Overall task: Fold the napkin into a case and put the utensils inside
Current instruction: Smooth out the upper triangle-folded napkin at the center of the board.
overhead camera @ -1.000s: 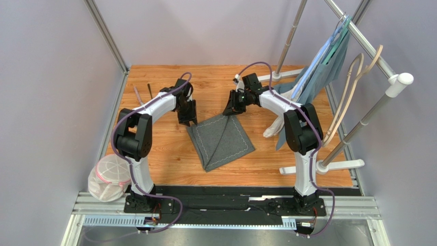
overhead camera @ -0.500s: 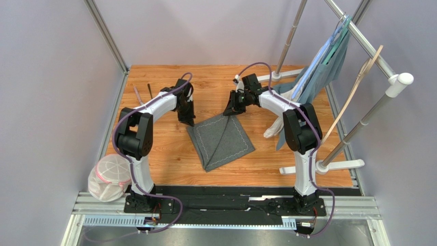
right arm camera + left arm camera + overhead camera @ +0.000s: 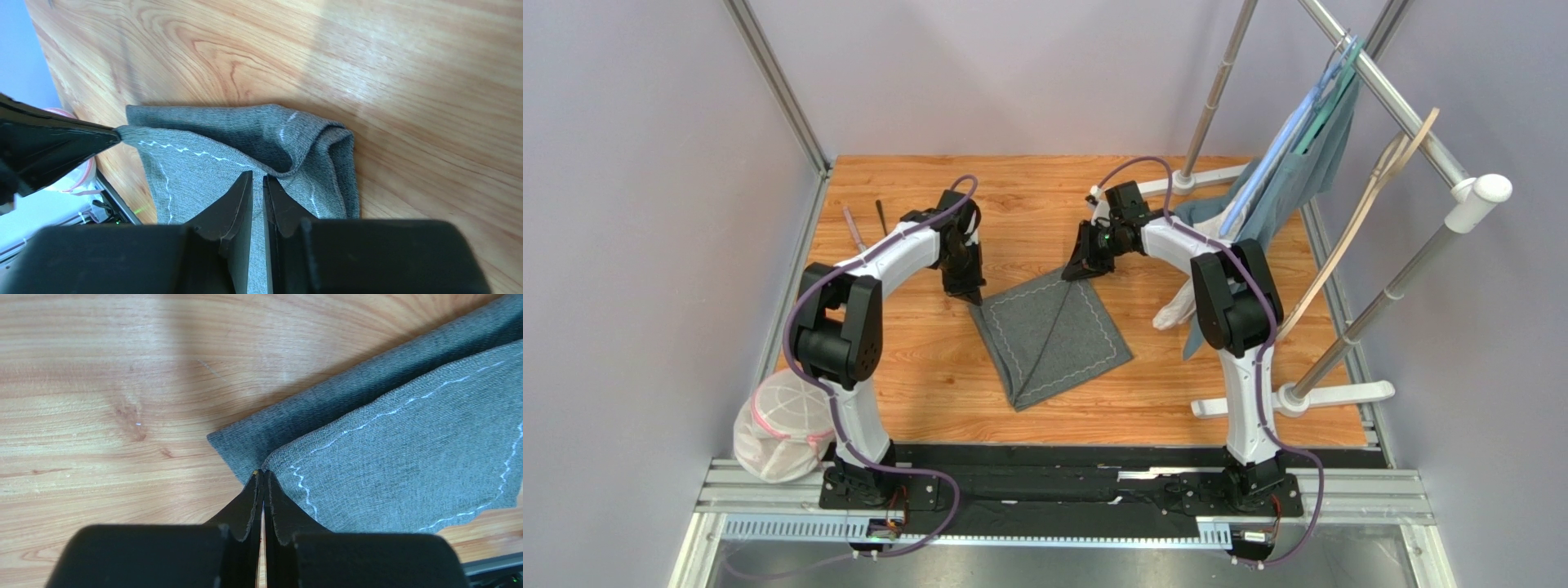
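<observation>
Both the left pincer (image 3: 263,475) and right pincer (image 3: 258,179) pinch corners of the dark grey, pale-stitched, doubled-over napkin (image 3: 1063,337).

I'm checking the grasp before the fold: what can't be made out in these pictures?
Utensils: top view, too small to show blade or bowl; outside both wrist views.
How much napkin the right pincer grips: right wrist view, its fingers cover it.
Napkin's full outline: left wrist view, cut by the frame's right edge.
</observation>
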Robot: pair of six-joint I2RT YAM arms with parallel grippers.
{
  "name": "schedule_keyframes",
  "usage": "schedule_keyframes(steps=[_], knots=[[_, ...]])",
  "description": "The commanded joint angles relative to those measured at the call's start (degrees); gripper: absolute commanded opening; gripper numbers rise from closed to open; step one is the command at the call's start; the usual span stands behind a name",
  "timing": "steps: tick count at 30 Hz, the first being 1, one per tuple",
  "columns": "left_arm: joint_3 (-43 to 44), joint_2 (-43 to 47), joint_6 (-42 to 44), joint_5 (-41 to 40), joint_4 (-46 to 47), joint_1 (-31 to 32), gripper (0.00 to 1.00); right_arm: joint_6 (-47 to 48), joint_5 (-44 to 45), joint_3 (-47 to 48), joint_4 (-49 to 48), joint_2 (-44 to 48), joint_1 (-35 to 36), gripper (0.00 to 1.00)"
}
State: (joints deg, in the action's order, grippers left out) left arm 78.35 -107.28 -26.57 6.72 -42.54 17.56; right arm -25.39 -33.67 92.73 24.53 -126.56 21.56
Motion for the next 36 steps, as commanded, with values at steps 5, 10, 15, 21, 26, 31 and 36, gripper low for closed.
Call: schedule_keyframes(steps=[5, 10, 15, 21, 26, 31, 36], knots=[[-1.53, 2.61, 0.46, -1.54, -1.31, -1.21, 0.03, 1.39, -1.84, 3.68, -1.25, -0.7, -0.29, 0.16], [-0.3, 1.29, 0.64, -1.01, -1.14, -1.21, 0.03, 1.13, -1.22, 4.48, -0.8, -1.84, -0.29, 0.15], [1.11, -0.29, 0.55, -0.48, -1.31, -1.3, 0.03, 1.3, -1.13, 4.57, -0.54, -1.67, -0.29, 0.15], [1.81, -1.08, 0.2, -0.04, -0.61, -1.3, 0.03, 0.25, -2.89, 1.59, -2.37, 3.15, 0.41, 0.15], [1.9, -1.26, -0.06, 0.75, -0.26, -1.3, 0.03, -1.51, -4.39, 2.98, -3.26, 1.94, 0.94, 0.15], [1.99, -1.26, 0.2, 0.31, -0.7, -1.3, 0.03, -2.12, -4.13, 6.05, -3.35, -1.58, 0.68, 0.15], [2.16, -1.87, 0.64, -1.18, -1.14, -1.3, 0.03, -2.21, -4.74, 7.55, -3.44, -4.66, -1.08, 0.15]])
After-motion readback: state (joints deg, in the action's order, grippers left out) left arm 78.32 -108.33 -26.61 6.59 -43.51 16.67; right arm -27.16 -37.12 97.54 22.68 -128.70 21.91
